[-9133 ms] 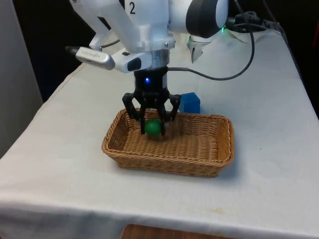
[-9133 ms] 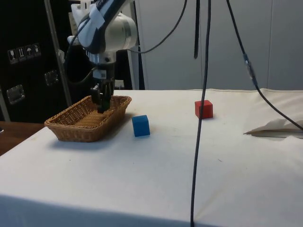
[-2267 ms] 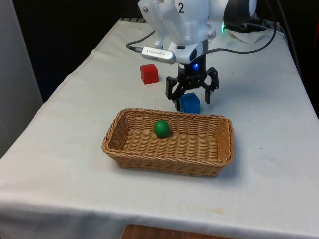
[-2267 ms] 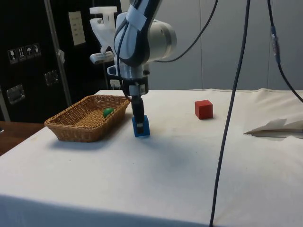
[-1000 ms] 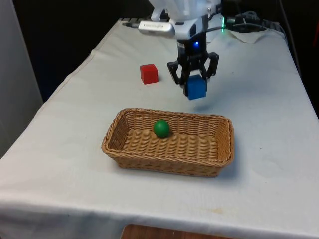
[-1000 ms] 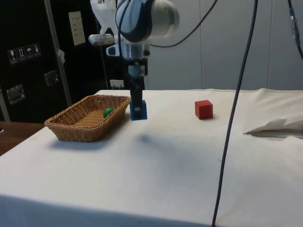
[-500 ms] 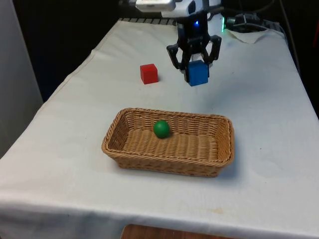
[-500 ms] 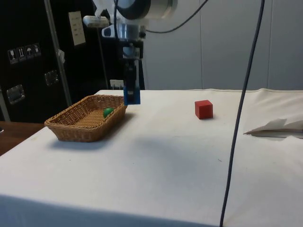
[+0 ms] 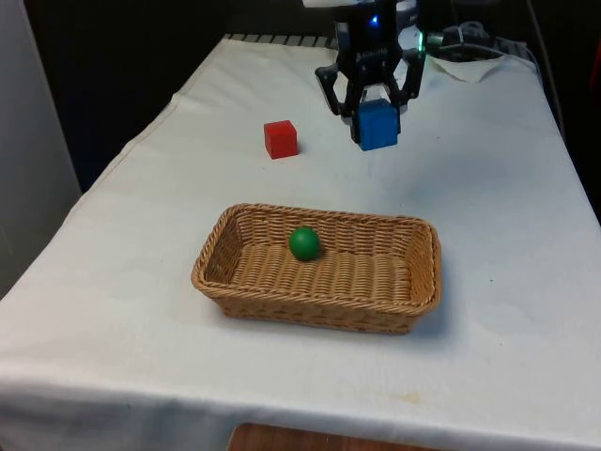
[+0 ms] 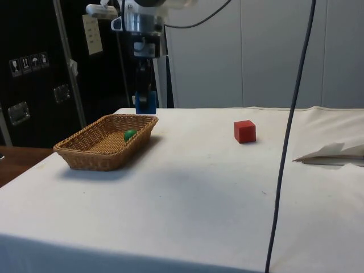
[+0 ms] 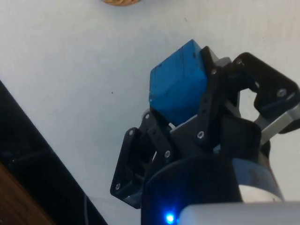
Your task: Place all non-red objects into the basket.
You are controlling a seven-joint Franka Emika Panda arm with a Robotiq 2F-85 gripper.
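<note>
My gripper [image 9: 374, 115] is shut on a blue cube [image 9: 378, 126] and holds it high in the air, beyond the far rim of the wicker basket [image 9: 406, 310]. In the side view the blue cube [image 10: 145, 102] appears above the right end of the basket [image 10: 85, 159] but is beyond it, with the gripper [image 10: 145, 95] above it. The wrist view has the blue cube [image 11: 179, 87] pinched between the black fingers [image 11: 212, 89]. A green ball [image 9: 303, 242] lies inside the basket, toward its far wall. A red cube [image 9: 280, 138] sits on the cloth to the front view's left of the gripper.
A black cable [image 10: 287, 136] hangs down across the side view. Crumpled white cloth [image 10: 335, 153] lies at that view's right edge. The table's side edge [image 9: 122, 160] runs along the front view's left, beside a dark drop.
The gripper left the green ball in the basket, shut on the blue cube behind it, and has lifted it steadily higher over the last second.
</note>
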